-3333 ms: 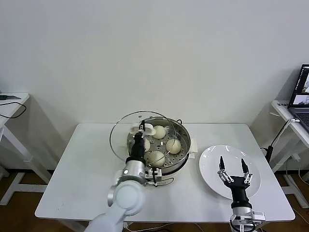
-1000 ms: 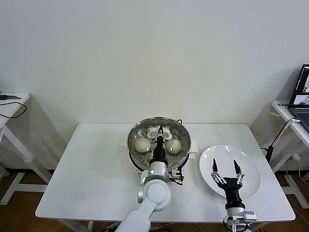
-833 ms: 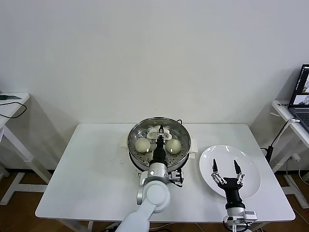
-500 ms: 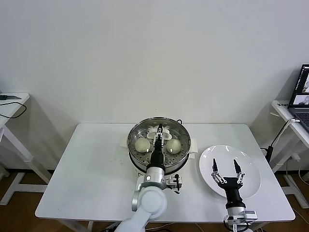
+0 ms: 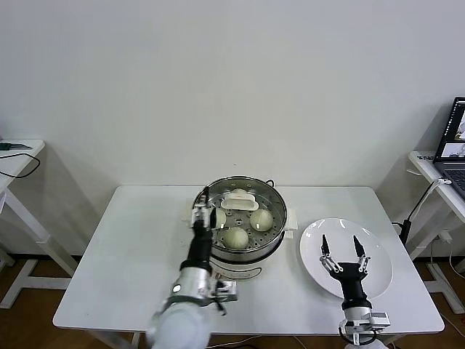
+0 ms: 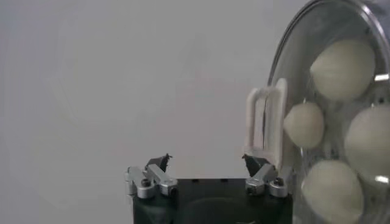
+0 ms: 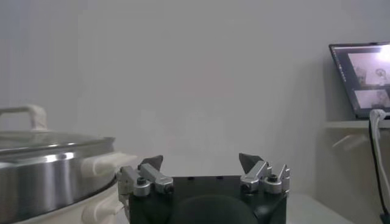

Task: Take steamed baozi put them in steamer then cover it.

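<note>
The steel steamer [image 5: 256,251] stands at the table's middle with the glass cover [image 5: 240,201] lying flat on it, white handle up. Several cream baozi [image 5: 236,237] show through the glass. My left gripper [image 5: 201,208] is open and empty at the steamer's left rim, apart from the handle. In the left wrist view my left gripper [image 6: 206,159] stands open beside the cover's handle [image 6: 266,117] with baozi [image 6: 342,69] behind the glass. My right gripper [image 5: 341,251] hovers open and empty over the white plate [image 5: 379,280]. The right wrist view shows my right gripper [image 7: 201,160] open and the steamer [image 7: 49,178] to one side.
The white plate lies on the table's right part, bare. A laptop [image 5: 456,135] sits on a side table at the far right, also in the right wrist view [image 7: 364,79]. Another side table [image 5: 14,156] with a cable stands at the far left.
The left gripper carried the cover from the steamer's left onto the steamer, let go of the handle and drew back to the left. The right arm barely moved.
</note>
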You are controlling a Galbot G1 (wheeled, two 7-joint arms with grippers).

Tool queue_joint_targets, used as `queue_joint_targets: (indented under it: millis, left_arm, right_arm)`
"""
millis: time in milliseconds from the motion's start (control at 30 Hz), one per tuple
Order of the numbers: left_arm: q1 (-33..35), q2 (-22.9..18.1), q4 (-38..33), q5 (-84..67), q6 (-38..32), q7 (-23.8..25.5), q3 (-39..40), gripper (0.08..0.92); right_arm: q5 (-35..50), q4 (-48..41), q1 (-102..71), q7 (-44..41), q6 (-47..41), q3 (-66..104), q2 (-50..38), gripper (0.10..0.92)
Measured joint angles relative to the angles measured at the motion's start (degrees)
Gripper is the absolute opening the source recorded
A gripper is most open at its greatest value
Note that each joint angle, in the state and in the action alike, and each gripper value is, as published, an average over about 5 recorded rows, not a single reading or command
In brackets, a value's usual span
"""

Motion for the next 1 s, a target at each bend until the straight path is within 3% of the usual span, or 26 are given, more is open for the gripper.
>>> queue_joint_targets:
  millis: [233,500,1000]
  left_arm:
    - [7.5,0.0,-4.6,-21.2,-6.9,-5.6,-11.8,0.823]
    - [13.9,-2.9,-4.8,-43.1,-16.2,-7.6,-24.3,0.823]
    - [21.0,-5.0,-5.2,-60.4,-24.7,-7.8,-31.9,0.823]
  right_arm:
    - [0.3,2.9,-0.3,0.1,-2.4,0.8,-0.5,0.823]
    - [0.8,6.7,-0.5,0.2,-5.6,0.8,-0.9,0.823]
    - [0.0,10.8,-1.4,0.4,-8.6,-0.5,-0.5,0.823]
